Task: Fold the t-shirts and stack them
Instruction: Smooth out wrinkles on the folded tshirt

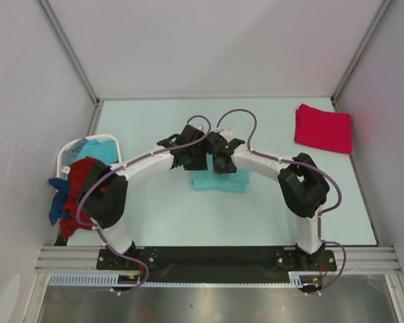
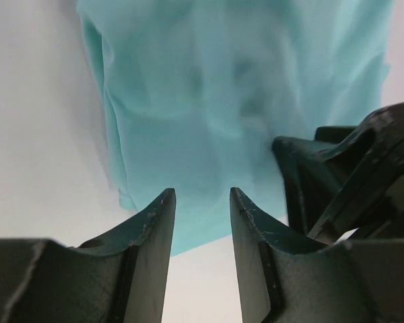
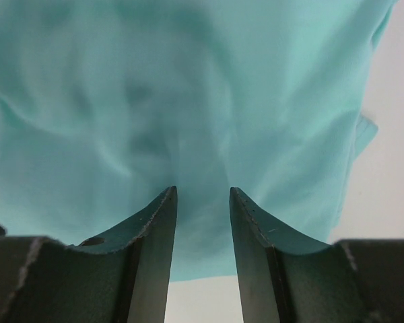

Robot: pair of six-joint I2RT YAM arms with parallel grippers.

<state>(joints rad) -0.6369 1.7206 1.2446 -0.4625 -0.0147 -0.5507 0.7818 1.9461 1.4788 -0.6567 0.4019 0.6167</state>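
Teal t-shirt (image 1: 221, 180), folded, centre of table (image 1: 155, 222). Left gripper (image 2: 202, 202) and right gripper (image 3: 202, 202) over it, fingers apart. Pinkish-red t-shirt (image 1: 323, 128), folded, at two o'clock.

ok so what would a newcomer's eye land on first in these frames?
The left gripper and right gripper sit side by side over the light teal t-shirt at the centre of the table, fingers parted. Next comes the bright pinkish-red t-shirt, folded at the far right corner. Then the white basket at the left edge, spilling a dark red shirt and a blue shirt.
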